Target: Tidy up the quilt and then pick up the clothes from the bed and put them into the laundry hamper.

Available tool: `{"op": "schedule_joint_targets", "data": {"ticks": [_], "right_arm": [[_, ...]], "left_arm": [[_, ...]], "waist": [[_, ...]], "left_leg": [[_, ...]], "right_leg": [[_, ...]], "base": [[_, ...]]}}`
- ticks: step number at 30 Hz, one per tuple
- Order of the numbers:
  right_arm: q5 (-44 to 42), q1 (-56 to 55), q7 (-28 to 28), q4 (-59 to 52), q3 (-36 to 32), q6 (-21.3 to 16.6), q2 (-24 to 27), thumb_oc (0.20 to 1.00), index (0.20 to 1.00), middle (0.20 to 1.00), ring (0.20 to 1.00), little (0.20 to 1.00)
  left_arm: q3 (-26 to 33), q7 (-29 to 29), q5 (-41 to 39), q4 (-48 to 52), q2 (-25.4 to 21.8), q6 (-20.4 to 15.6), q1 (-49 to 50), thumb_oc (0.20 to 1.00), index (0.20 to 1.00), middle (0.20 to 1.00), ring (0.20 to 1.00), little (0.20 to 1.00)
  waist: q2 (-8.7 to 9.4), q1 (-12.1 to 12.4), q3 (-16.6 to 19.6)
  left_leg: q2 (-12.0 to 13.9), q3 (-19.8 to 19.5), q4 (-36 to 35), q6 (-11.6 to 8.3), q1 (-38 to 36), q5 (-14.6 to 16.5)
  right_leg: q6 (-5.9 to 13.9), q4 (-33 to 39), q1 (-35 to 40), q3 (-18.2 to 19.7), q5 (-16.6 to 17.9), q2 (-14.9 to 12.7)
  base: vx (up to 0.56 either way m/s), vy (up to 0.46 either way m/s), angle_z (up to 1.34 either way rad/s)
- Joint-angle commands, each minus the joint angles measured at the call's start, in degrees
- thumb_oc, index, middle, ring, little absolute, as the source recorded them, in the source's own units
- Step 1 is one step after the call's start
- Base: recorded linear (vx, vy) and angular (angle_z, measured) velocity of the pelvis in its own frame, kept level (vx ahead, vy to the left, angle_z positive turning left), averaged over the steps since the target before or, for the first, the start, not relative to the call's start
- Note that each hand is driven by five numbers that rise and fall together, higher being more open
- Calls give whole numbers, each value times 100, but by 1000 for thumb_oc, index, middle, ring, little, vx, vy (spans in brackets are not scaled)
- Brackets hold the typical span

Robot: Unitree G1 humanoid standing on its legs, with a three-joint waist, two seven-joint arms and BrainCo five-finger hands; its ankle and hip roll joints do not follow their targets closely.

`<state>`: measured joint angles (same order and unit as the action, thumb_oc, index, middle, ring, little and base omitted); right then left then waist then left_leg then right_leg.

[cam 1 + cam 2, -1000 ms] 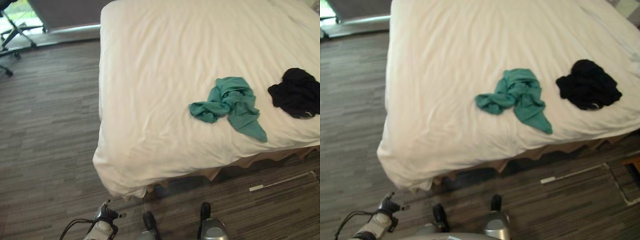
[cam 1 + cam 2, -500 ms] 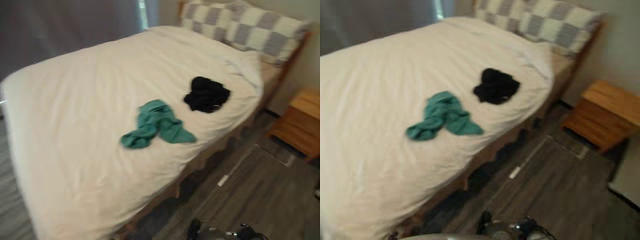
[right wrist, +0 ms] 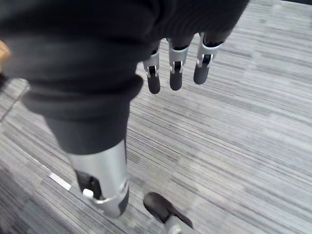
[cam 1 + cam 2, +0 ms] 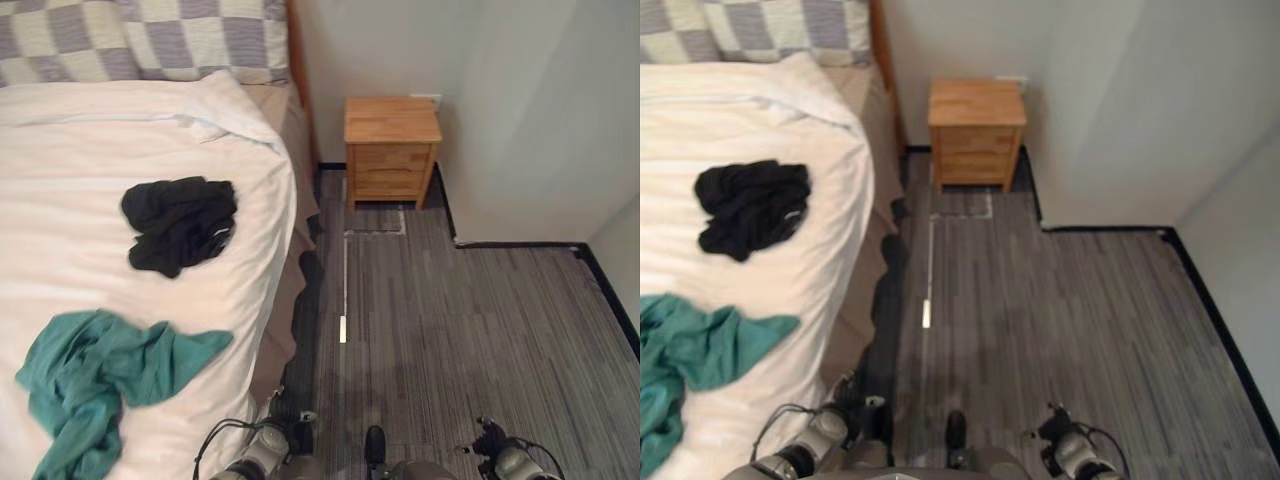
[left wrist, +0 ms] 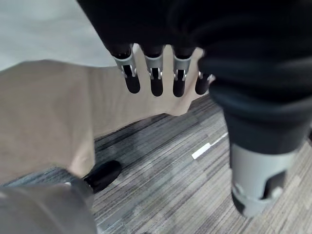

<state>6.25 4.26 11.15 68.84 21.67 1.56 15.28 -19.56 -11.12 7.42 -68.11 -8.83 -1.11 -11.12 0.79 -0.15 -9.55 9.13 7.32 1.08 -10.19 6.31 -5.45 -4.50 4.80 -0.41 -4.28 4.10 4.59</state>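
Note:
A white quilt (image 4: 60, 250) lies smooth over the bed on my left. On it rests a bunched black garment (image 4: 178, 222), and nearer to me a teal garment (image 4: 95, 375) sprawls by the bed's edge. My left hand (image 5: 156, 78) hangs low beside the bed's beige skirt (image 5: 48, 112), fingers straight, holding nothing. My right hand (image 3: 175, 68) hangs over the grey plank floor, fingers likewise straight and empty. Both hands also show at the bottom of the head views, the left hand (image 4: 262, 450) by the bed's side and the right hand (image 4: 500, 458) further right.
Checked pillows (image 4: 150, 40) lean at the bed's head. A wooden nightstand (image 4: 390, 145) stands against the wall beyond the bed. A small white strip (image 4: 342, 328) lies on the floor beside the bed. Walls form a corner at the right.
The camera has swung right, from the bed's foot to its head side and the nightstand. The garments lie as before on the quilt.

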Motion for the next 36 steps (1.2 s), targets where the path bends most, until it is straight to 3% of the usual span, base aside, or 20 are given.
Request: {"op": "schedule_joint_targets", "data": {"ticks": [1, 3, 4, 6, 10, 12, 13, 14, 16, 17, 19, 21, 24, 27, 28, 29, 32, 33, 34, 36], "right_arm": [[87, -7, 57, 121, -413, -59, 43, 1000, 1000, 1000, 1000, 1000], [35, -83, 77, 161, -540, -50, 16, 1000, 1000, 1000, 1000, 1000], [-9, -80, 33, 141, -583, -20, 40, 1000, 1000, 1000, 1000, 1000], [-191, -56, 32, 83, -666, -50, 0, 1000, 1000, 1000, 1000, 1000], [-544, -161, 73, -42, -853, -110, -37, 1000, 1000, 1000, 1000, 1000], [-559, -143, 131, -37, -925, -91, -6, 1000, 1000, 1000, 1000, 1000], [-558, -146, 132, -36, -924, -90, -3, 1000, 1000, 1000, 1000, 1000], [-428, -34, 149, -28, -880, -44, 6, 1000, 1000, 1000, 1000, 1000], [-331, -27, 172, -5, -856, -49, 19, 1000, 1000, 1000, 1000, 1000], [-329, -23, 168, 13, -838, -47, 43, 1000, 1000, 1000, 1000, 1000], [-40, -11, 221, -188, -642, -59, 176, 1000, 1000, 1000, 1000, 1000], [2, 63, 306, -372, -530, -62, 256, 1000, 1000, 1000, 1000, 1000], [46, 111, 242, -368, -432, -11, 188, 1000, 1000, 1000, 1000, 1000], [147, 144, 184, -318, -331, -44, 164, 1000, 1000, 1000, 1000, 1000], [148, 144, 184, -317, -330, -45, 165, 1000, 1000, 1000, 1000, 1000], [182, 72, 190, -355, -362, -92, 183, 1000, 1000, 1000, 1000, 1000], [200, -36, 173, -446, -403, -71, 190, 1000, 1000, 1000, 1000, 1000], [233, -94, 113, -572, -462, -70, 188, 1000, 1000, 1000, 1000, 1000], [234, -95, 112, -575, -463, -67, 188, 1000, 1000, 1000, 1000, 1000], [307, -134, 92, -1001, -554, -52, 236, 1000, 1000, 1000, 1000, 1000]], "left_arm": [[-113, -21, 286, -151, -190, 2, 120, 1000, 1000, 1000, 1000, 1000], [-100, 4, 303, -154, -253, 48, 129, 1000, 1000, 1000, 1000, 1000], [-66, 15, 284, -148, -300, 84, 110, 1000, 1000, 1000, 1000, 1000], [-119, 22, 421, -184, -424, 128, 56, 1000, 1000, 1000, 1000, 1000], [-308, 22, 841, -268, -596, 126, -42, 1000, 1000, 1000, 1000, 1000], [-295, 25, 885, -273, -605, 121, -76, 1000, 1000, 1000, 1000, 1000], [-296, 25, 886, -274, -600, 121, -73, 1000, 1000, 1000, 1000, 1000], [-228, 5, 922, -285, -599, 110, -79, 1000, 1000, 1000, 1000, 1000], [-262, 16, 1015, -308, -595, 98, -56, 1000, 1000, 1000, 1000, 1000], [-246, 16, 1013, -331, -573, 92, 32, 1000, 1000, 1000, 1000, 1000], [-92, -20, 852, -264, -531, 121, 254, 1000, 1000, 1000, 1000, 1000], [84, -211, 479, -119, -574, 118, 276, 1000, 1000, 1000, 1000, 1000], [245, -301, 199, -92, -551, 67, 362, 1000, 1000, 1000, 1000, 1000], [425, -340, 128, -130, -536, 43, 548, 1000, 1000, 1000, 1000, 1000], [425, -340, 128, -129, -535, 43, 549, 1000, 1000, 1000, 1000, 1000], [491, -268, 216, -181, -532, 117, 535, 1000, 1000, 1000, 1000, 1000], [553, -194, 256, -155, -543, 207, 585, 1000, 1000, 1000, 1000, 1000], [666, -202, 154, -203, -554, 237, 666, 1000, 1000, 1000, 1000, 1000], [666, -202, 154, -203, -554, 237, 665, 1000, 1000, 1000, 1000, 1000], [804, -224, 97, -243, -594, 304, 694, 1000, 1000, 1000, 1000, 1000]], "waist": [[58, 198, -83], [63, 163, -131], [41, 30, -281], [-158, -247, -499], [-169, -677, -499], [-123, -840, -427], [-175, -875, -440], [-243, -894, -367], [-250, -877, -323], [-260, -897, -308], [-164, -786, -364], [136, -461, -661], [251, -62, -660], [85, 311, -484], [98, 320, -483], [25, 406, -398], [108, 448, -333], [285, 561, -284], [275, 572, -266], [288, 515, -338]], "left_leg": [[-337, -148, -146, 411, 320, -80], [-524, -118, -162, 567, 60, 67], [-596, -124, -229, 648, -229, 164], [-495, -324, -421, 716, -606, 239], [-741, -553, -608, 657, -1070, 589], [-853, -652, -608, 556, -1432, 977], [-801, -689, -608, 554, -1462, 1016], [-714, -537, -608, 451, -1824, 1355], [-731, -481, -510, 445, -2000, 1480], [-740, -515, -30, 397, -2062, 1526], [-675, -440, 2758, -21, -1176, 414], [-778, -511, 4326, 37, -239, 387], [-676, -382, 3974, 225, 568, 565], [-592, -246, 1399, 380, 587, 472], [-604, -230, 1326, 381, 553, 425], [-40, 1191, 127, 337, 724, -69], [128, 1953, 144, 479, 519, -202], [-312, 1619, 290, 784, 459, 47], [-294, 1626, 288, 785, 480, 36], [-383, 1528, 240, 963, 223, 188]], "right_leg": [[1291, -568, 1065, 706, -1358, -798], [1604, -2180, 506, 631, -1160, -832], [1828, -3141, -75, 675, -529, -911], [1727, -4414, -1032, 885, -247, -504], [1488, -3029, -1587, 781, -608, -343], [1535, -1382, -1741, 243, -339, -806], [1539, -1281, -1646, 182, -321, -774], [1671, -671, -1855, -735, -54, -1200], [1663, -504, -1726, -1049, -18, -1285], [1565, -677, -1578, -982, 36, -1246], [1229, -720, -1011, -979, 1, -1214], [1081, -600, -543, -756, -150, -1228], [1052, -250, 101, -399, -431, -1151], [1199, -42, 638, -116, -774, -961], [1199, -40, 634, -106, -765, -974], [1211, -158, 1107, -409, -1220, -816], [1254, -549, 1225, -613, -1343, -765], [1543, -1706, 1036, -762, -1037, -901], [1538, -1709, 1006, -750, -1023, -887], [1950, -3267, 440, -844, -105, -1215]], "base": [[602, 240, 6], [379, 107, 18], [378, 120, -1], [375, 115, 12], [518, -1, 69], [572, -96, 71], [649, -111, 53], [424, -56, 35], [499, -93, 29], [748, -135, -18], [689, -192, -17], [522, -175, -42], [495, 29, -137], [592, 194, -98], [802, 185, -150], [545, 96, -110], [583, 83, -2], [491, 42, 3], [479, 94, 8], [463, 75, 74]]}}
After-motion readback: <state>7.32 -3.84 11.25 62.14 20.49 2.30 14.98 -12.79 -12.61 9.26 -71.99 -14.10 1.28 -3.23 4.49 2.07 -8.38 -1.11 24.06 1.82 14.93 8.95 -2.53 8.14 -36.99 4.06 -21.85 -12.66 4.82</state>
